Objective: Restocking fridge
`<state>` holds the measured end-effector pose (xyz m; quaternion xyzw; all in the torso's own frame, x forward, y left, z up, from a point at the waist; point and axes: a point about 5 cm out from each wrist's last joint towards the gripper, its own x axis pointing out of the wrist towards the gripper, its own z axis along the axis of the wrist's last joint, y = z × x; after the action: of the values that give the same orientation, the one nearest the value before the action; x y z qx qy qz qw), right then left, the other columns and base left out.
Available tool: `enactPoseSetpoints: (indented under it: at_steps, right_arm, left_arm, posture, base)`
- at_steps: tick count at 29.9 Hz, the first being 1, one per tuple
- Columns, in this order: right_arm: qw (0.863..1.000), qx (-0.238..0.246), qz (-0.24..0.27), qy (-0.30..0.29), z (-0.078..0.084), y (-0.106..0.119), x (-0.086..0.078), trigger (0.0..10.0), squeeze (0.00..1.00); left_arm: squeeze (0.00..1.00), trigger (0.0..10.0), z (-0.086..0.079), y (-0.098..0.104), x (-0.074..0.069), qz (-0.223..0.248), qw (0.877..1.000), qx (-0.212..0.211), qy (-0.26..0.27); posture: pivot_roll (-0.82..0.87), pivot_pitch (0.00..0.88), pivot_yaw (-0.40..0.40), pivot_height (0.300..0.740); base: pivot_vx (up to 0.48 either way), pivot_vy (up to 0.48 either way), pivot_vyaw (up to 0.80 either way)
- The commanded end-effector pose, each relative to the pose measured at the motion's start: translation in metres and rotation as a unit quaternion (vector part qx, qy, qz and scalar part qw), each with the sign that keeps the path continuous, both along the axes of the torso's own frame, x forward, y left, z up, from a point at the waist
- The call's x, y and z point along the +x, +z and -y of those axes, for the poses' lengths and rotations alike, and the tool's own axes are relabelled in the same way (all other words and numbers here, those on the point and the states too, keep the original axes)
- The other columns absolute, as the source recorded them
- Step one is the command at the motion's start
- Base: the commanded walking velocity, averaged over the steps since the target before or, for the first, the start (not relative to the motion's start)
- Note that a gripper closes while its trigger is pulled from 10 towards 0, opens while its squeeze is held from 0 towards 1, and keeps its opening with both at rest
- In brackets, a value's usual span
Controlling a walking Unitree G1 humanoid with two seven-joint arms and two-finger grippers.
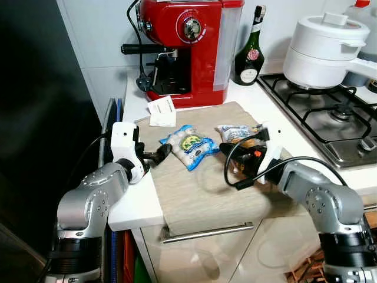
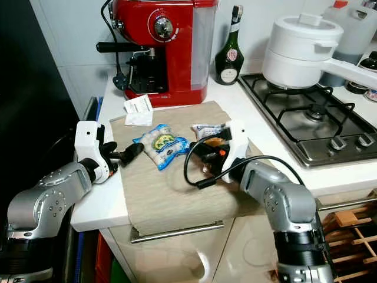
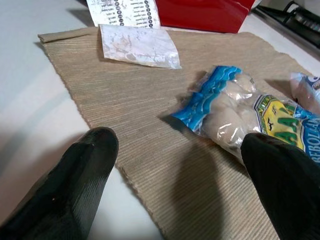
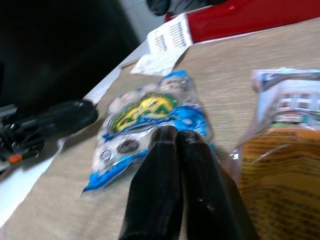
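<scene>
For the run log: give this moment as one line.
stage: reaching for food | left gripper: open, at blue packet on mat | right gripper: shut, empty, beside second packet

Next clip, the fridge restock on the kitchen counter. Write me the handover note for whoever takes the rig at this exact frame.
Left hand: open, low over the left edge of the beige mat, pointed at the blue bag, not touching it.
Right hand: fingers shut, empty, tips beside the blue bag, next to the second packet.
Items: both packets lie flat on the mat in front of the red coffee machine; paper slip at the mat's far left corner.
Done: nothing picked up.
Left: grasp each packet and carry it to the fridge. The left hand looks best placed for the blue bag.
</scene>
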<state>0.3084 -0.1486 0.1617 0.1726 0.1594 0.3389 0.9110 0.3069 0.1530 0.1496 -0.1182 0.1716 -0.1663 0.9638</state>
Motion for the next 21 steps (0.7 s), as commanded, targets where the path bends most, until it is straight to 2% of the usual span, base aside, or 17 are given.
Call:
enactPoseSetpoints:
  at_steps: [1,2,3,6,16,21]
  right_arm:
    - [0.999,0.004,-0.028,-0.03,0.009,-0.007,0.003,10.0,1.0]
    - [0.998,0.049,0.001,-0.028,0.009,0.007,0.005,10.0,1.0]
    - [0.998,0.06,0.009,-0.026,0.009,0.01,0.005,10.0,1.0]
    - [0.99,0.133,0.033,-0.03,0.008,0.029,0.006,10.0,1.0]
    - [0.983,0.175,0.022,-0.051,0.014,0.032,0.011,10.0,1.0]
    - [0.982,0.176,0.016,-0.061,0.016,0.03,0.013,10.0,1.0]
  left_arm:
    - [0.0,10.0,-0.005,-0.026,-0.006,-0.07,0.997,0.001,0.011]
    - [0.0,10.0,-0.004,-0.023,-0.005,-0.064,0.998,0.001,0.011]
    - [0.0,10.0,-0.004,-0.022,-0.005,-0.063,0.998,0.001,0.011]
    - [0.0,10.0,-0.004,-0.02,-0.003,-0.058,0.998,0.0,0.015]
    - [0.0,10.0,-0.002,-0.022,-0.003,-0.059,0.998,-0.006,0.017]
    - [0.0,10.0,-0.003,-0.022,-0.002,-0.059,0.998,-0.005,0.019]
  posture:
    - [-0.04,0.0,0.041,0.74]
    - [-0.04,0.0,0.039,0.74]
    - [-0.04,0.0,0.039,0.74]
    - [-0.04,0.0,0.038,0.74]
    - [-0.04,0.0,0.028,0.74]
    - [-0.04,0.0,0.027,0.74]
  base:
    - [0.0,0.0,0.0]
    - [0.0,0.0,0.0]
    - [0.0,0.0,0.0]
    - [0.0,0.0,0.0]
    - [0.0,0.0,0.0]
    - [0.0,0.0,0.0]
